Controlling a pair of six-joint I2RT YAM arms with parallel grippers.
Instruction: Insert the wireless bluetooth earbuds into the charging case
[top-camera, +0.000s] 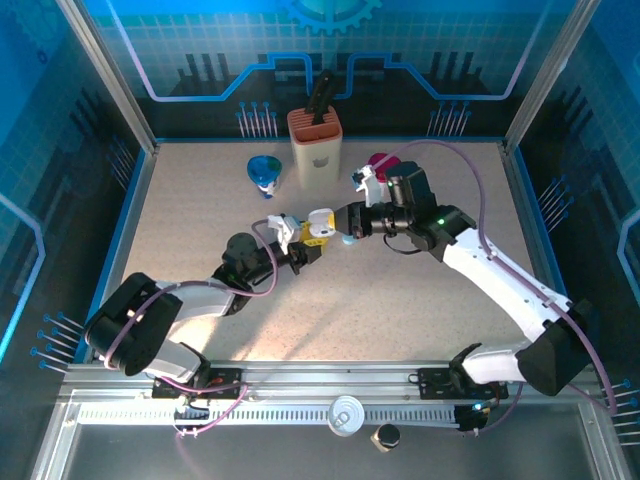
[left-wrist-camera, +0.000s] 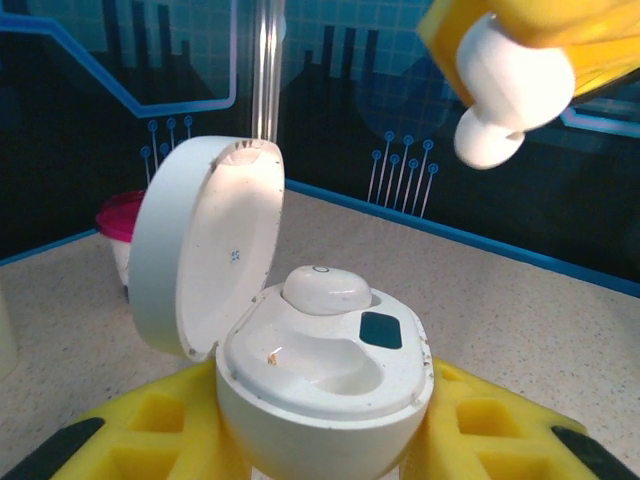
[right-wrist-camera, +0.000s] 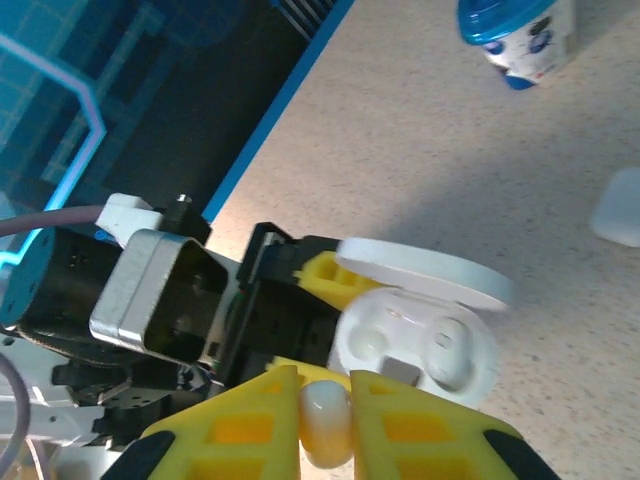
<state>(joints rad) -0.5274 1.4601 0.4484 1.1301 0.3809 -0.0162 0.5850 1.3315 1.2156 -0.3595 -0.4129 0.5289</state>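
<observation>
A: Lower middle of the left wrist frame: the left tool (left-wrist-camera: 325, 450) clamps the open case (left-wrist-camera: 330, 390). 1 bud (left-wrist-camera: 327, 288) is seated and the near socket (left-wrist-camera: 315, 358) is bare.

B: Upper right, the right tool (right-wrist-camera: 325, 388) pinches the second bud (left-wrist-camera: 505, 90). Centre it over that socket, match the tilt, lower slowly, then release.

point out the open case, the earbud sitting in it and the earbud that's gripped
open case (left-wrist-camera: 320, 405), left wrist view, front of its lower shell
earbud in the case (left-wrist-camera: 327, 288), left wrist view, its rounded top
held earbud (right-wrist-camera: 325, 418), right wrist view, its white middle
</observation>
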